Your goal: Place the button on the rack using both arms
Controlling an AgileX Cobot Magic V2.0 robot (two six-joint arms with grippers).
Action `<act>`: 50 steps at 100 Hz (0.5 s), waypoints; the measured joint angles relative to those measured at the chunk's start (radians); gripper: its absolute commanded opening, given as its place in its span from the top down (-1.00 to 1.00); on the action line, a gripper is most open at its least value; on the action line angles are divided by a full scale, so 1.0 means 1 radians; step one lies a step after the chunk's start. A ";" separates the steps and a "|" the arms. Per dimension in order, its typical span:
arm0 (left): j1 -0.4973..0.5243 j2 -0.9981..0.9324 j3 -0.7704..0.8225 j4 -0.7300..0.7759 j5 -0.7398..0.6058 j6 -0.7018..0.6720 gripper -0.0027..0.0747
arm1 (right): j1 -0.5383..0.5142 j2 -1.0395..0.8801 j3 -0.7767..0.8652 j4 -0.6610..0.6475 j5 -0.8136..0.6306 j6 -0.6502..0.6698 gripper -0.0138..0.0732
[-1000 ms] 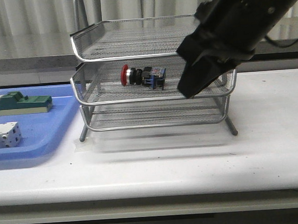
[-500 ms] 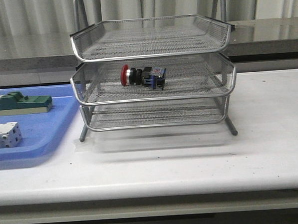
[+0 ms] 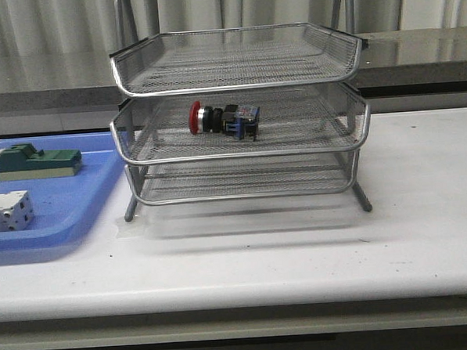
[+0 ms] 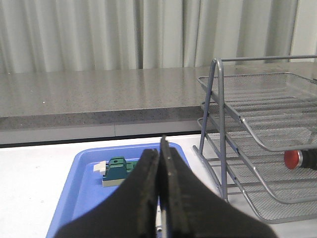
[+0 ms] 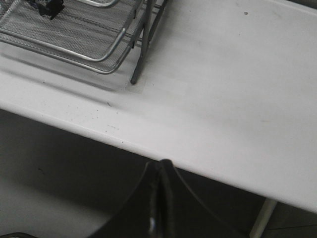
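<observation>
The button [image 3: 223, 119], red head to the left and blue block to the right, lies on its side on the middle tier of the silver wire rack [image 3: 240, 155]. Its red head also shows in the left wrist view [image 4: 293, 159], and its dark rear end in the right wrist view [image 5: 48, 7]. Neither arm shows in the front view. My left gripper [image 4: 160, 148] is shut and empty in front of the blue tray [image 4: 79, 198], left of the rack [image 4: 257, 144]. My right gripper [image 5: 159, 166] is shut and empty, off the table's front edge, away from the rack [image 5: 89, 34].
A flat blue tray [image 3: 71, 211] sits left of the rack, holding a green block [image 3: 35, 161] and a white terminal block [image 3: 8, 210]. A grey ledge and curtains stand behind the white table [image 3: 300, 250].
The right arm, which stood in front of the rack's right side earlier, has withdrawn out of the front view. The button has stayed on the middle tier.
</observation>
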State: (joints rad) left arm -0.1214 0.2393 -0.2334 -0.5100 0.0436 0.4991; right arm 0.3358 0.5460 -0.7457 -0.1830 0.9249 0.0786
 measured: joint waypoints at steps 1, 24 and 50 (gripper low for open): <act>0.000 0.000 0.000 0.000 0.000 0.000 0.98 | 0.000 -0.007 0.005 0.000 0.000 0.004 0.82; 0.000 0.000 0.000 0.000 0.000 0.000 0.98 | 0.000 -0.213 0.129 -0.016 0.013 0.016 0.82; 0.000 0.000 0.000 0.000 0.000 0.000 0.98 | 0.000 -0.270 0.144 -0.020 0.020 0.016 0.82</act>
State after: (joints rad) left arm -0.1214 0.2393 -0.2334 -0.5100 0.0436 0.4991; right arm 0.3358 0.2756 -0.6015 -0.2028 0.9450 0.0950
